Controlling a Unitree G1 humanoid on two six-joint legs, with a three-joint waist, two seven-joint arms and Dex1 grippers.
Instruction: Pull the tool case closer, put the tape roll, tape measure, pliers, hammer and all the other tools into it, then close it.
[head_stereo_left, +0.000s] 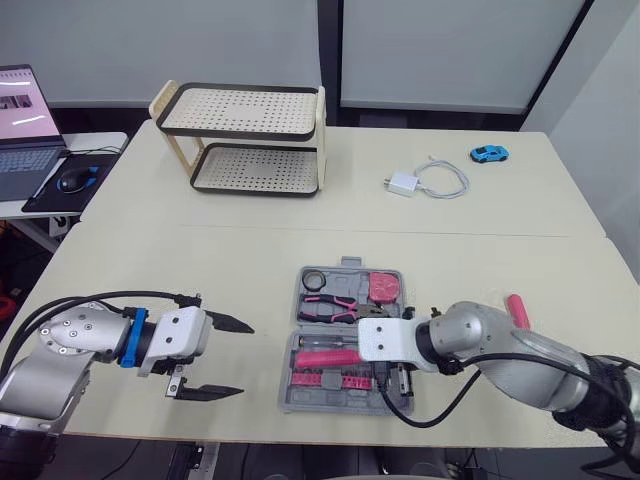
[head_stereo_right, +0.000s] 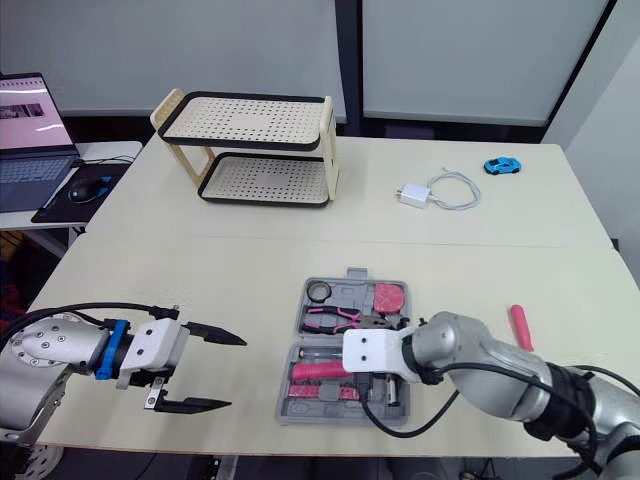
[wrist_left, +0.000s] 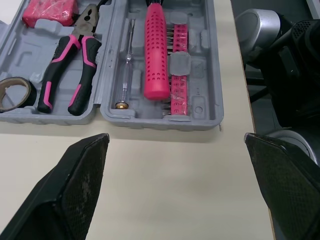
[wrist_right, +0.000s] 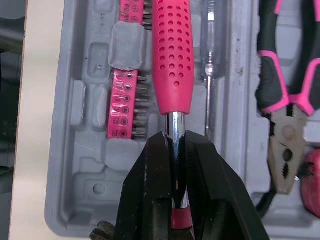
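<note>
The grey tool case (head_stereo_left: 290, 395) lies open near the table's front edge. Its far half holds a black tape roll (head_stereo_left: 315, 278), pink-handled pliers (head_stereo_left: 330, 310) and a pink tape measure (head_stereo_left: 383, 288). In the near half lie a hammer with a pink handle (wrist_right: 172, 55), a slim screwdriver (wrist_right: 210, 75) and a strip of pink bits (wrist_right: 127, 105). My right gripper (wrist_right: 176, 136) is shut on the hammer's chrome shaft, just over its slot. Left of the case, my left gripper (head_stereo_left: 245, 358) hovers wide open above bare table, holding nothing.
A pink-handled tool (head_stereo_left: 517, 310) lies on the table right of the case. At the back stand a two-tier rack (head_stereo_left: 250, 140), a white charger with cable (head_stereo_left: 405, 183) and a blue toy car (head_stereo_left: 489, 153). A laptop (head_stereo_left: 25, 110) and mouse (head_stereo_left: 72, 180) sit on a side table.
</note>
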